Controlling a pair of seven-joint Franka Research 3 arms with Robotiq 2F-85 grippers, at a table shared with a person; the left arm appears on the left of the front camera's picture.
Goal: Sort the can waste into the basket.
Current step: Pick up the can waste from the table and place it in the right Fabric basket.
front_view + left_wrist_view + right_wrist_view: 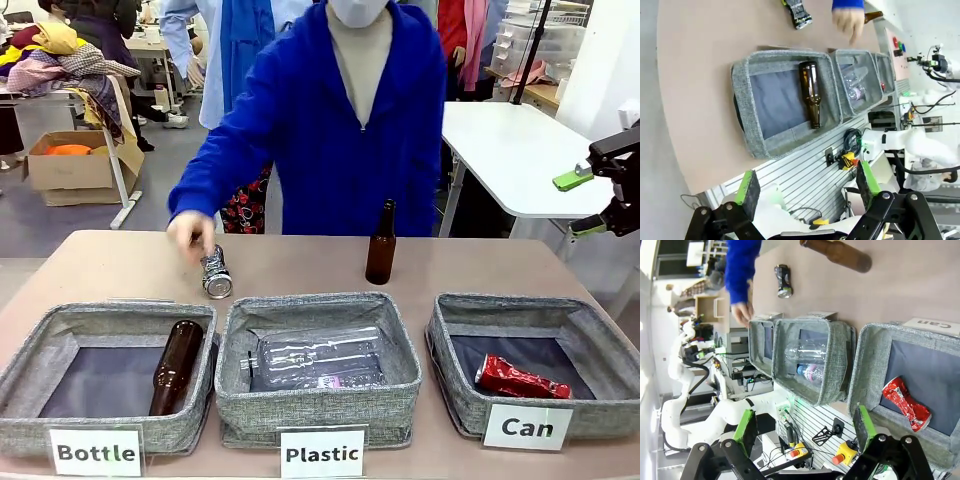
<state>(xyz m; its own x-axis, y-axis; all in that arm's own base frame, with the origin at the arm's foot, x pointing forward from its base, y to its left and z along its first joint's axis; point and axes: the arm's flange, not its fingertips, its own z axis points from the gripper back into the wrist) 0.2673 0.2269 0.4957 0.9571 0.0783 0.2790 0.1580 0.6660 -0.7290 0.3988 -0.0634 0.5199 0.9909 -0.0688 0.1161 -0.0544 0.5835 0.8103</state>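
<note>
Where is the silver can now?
In the front view, the silver can lies on the table left of centre, beyond the gap between the Bottle basket and Plastic basket, near the person's hand and left of the upright brown bottle.

Tan surface with rounded corners, viewed from its near side. Three grey woven baskets stand in a row along the near edge, just beside one another: left basket, middle basket, right basket. A white card fronts each: "Bottle" card, "Plastic" card, "Can" card. On the bare surface beyond the baskets are a silver can on its side, shiny lid toward the near edge, behind the gap between left and middle baskets, and a brown glass bottle, upright, behind the right part of the middle basket. Can and bottle lie well apart.
</note>
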